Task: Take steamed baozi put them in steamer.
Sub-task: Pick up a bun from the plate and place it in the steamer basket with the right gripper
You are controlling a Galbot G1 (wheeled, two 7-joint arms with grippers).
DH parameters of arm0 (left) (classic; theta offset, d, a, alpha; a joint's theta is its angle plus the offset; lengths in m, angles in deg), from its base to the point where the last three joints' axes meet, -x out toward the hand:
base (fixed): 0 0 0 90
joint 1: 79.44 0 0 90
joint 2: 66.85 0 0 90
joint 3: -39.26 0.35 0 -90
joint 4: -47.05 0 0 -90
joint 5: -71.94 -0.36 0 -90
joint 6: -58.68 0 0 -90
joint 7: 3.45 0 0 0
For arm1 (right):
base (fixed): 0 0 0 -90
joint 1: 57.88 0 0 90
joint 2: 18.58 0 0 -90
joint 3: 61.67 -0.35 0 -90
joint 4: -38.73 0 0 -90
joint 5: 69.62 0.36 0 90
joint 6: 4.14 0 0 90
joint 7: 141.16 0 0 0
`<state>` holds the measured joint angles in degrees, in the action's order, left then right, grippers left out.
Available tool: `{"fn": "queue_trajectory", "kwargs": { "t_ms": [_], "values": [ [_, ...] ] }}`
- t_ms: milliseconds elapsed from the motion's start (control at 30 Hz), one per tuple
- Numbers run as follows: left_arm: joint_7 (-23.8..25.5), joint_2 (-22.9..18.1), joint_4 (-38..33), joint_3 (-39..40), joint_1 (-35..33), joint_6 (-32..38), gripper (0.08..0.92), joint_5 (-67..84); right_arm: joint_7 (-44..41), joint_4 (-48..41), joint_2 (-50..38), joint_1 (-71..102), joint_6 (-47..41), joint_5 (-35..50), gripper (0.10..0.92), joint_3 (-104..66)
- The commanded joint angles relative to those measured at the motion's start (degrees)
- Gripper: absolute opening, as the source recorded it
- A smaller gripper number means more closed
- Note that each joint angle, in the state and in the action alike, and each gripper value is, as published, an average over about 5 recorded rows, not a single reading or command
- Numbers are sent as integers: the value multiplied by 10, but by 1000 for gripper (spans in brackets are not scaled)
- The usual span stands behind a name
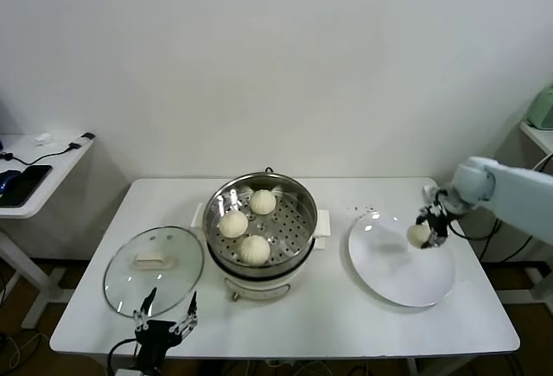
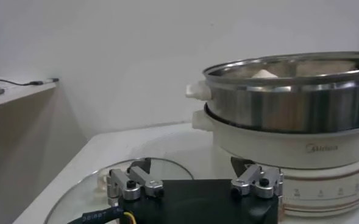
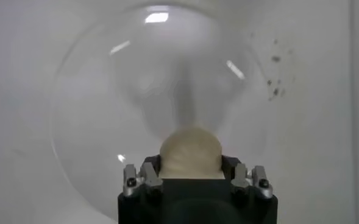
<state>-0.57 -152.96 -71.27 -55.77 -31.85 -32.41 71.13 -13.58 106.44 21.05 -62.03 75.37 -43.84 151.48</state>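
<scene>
The steel steamer (image 1: 298, 196) stands mid-table with three cream baozi on its perforated tray: one at the back (image 1: 263, 201), one on the left (image 1: 233, 224), one at the front (image 1: 254, 249). My right gripper (image 1: 423, 232) is shut on a fourth baozi (image 1: 419, 235) and holds it over the right part of the white plate (image 1: 389, 277). In the right wrist view the baozi (image 3: 190, 152) sits between the fingers above the plate (image 3: 100, 109). My left gripper (image 1: 164, 315) is open and empty at the table's front left, by the glass lid. The steamer's side (image 2: 289, 103) fills the right of the left wrist view.
The glass lid (image 1: 154, 270) with a white handle lies flat left of the steamer; it also shows in the left wrist view (image 2: 161, 173). Dark crumbs (image 1: 363, 210) dot the table behind the plate. A side table (image 1: 34, 177) with cables stands at far left.
</scene>
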Motion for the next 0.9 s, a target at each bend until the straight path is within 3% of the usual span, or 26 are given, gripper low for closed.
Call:
{"fn": "queue_trajectory", "kwargs": {
  "t_ms": [33,200,400,900],
  "values": [
    [0,2,-3,5,4,-2,823,1,15,212,88,-376,-48,272,653,252],
    [2,2,-8,15,6,-5,823,0,60,265,168,-394,-90,369,653,202],
    [2,3,-13,21,7,-7,823,-1,115,250,255,-329,-125,426,653,133],
    [2,1,-10,15,5,-7,823,2,163,116,340,-110,-147,347,653,90]
  ]
}}
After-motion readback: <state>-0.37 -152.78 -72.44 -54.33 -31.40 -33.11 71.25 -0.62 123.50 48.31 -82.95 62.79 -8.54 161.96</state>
